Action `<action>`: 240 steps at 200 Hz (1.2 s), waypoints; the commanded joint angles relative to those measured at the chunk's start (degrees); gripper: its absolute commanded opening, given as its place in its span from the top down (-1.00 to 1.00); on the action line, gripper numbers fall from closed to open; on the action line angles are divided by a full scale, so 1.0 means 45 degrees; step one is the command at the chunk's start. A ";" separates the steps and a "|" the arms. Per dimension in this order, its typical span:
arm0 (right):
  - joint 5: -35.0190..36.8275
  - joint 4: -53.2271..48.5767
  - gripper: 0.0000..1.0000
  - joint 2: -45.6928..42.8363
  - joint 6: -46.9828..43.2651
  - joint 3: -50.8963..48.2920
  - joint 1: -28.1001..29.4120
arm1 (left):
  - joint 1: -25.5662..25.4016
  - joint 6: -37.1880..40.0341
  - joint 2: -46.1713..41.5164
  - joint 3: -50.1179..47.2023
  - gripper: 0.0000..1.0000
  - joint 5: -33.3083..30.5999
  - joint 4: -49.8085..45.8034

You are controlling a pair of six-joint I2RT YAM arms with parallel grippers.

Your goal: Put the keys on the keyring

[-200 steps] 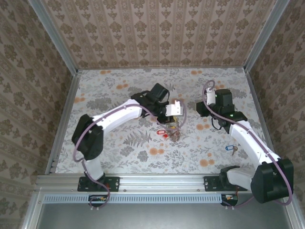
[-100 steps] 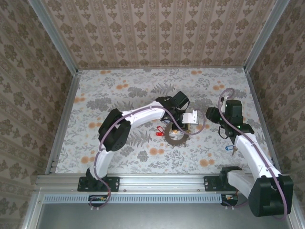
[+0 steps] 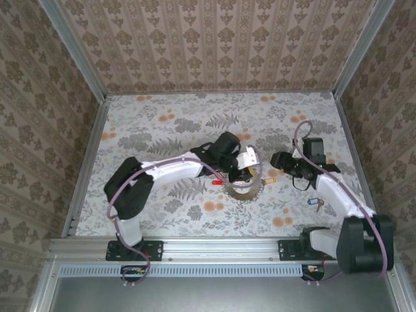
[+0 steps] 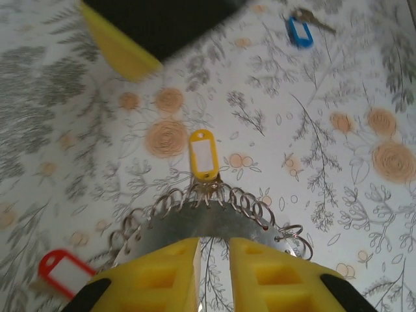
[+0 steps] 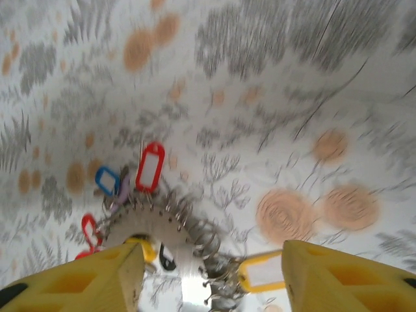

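The keyring [image 3: 244,189], a flat metal ring hung with wire loops and coloured tags, lies on the flowered table. My left gripper [image 3: 247,170] is over it. In the left wrist view the ring's band [image 4: 208,221] runs just past my left gripper [image 4: 214,250], whose fingers stand a narrow gap apart with only table between them. A yellow-tagged key [image 4: 203,155] lies at the ring's outer edge; whether it is threaded on, I cannot tell. A blue-tagged key [image 3: 316,203] lies loose to the right. My right gripper [image 5: 211,260] is wide open to the right of the ring [image 5: 156,224], near the yellow tag [image 5: 263,272].
Red tags [image 3: 218,182] and a blue tag [image 5: 106,180] hang from the ring's left side. The right gripper's yellow finger [image 4: 123,49] sits close ahead of the left one. Papered walls and metal rails [image 3: 88,156] fence the table.
My left gripper has parted slightly and the ring now lies flat on the table. My right gripper has opened wide and swung in toward the ring from the right.
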 commanded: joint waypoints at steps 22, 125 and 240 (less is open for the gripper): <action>-0.2277 -0.0986 -0.13 0.2484 -0.0892 0.1040 0.1100 | 0.0198 -0.3558 -0.0974 -0.2851 0.66 -0.0902 0.3172; -0.0765 -0.2848 -0.02 0.6218 -0.2599 0.3719 0.2051 | 0.0310 -0.5599 -0.0864 -0.4116 0.66 -0.2320 0.2693; -0.2891 -0.2931 0.40 0.6780 -0.2867 0.3604 0.2413 | 0.0527 -0.6148 0.0559 -0.4191 0.79 -0.1867 0.3167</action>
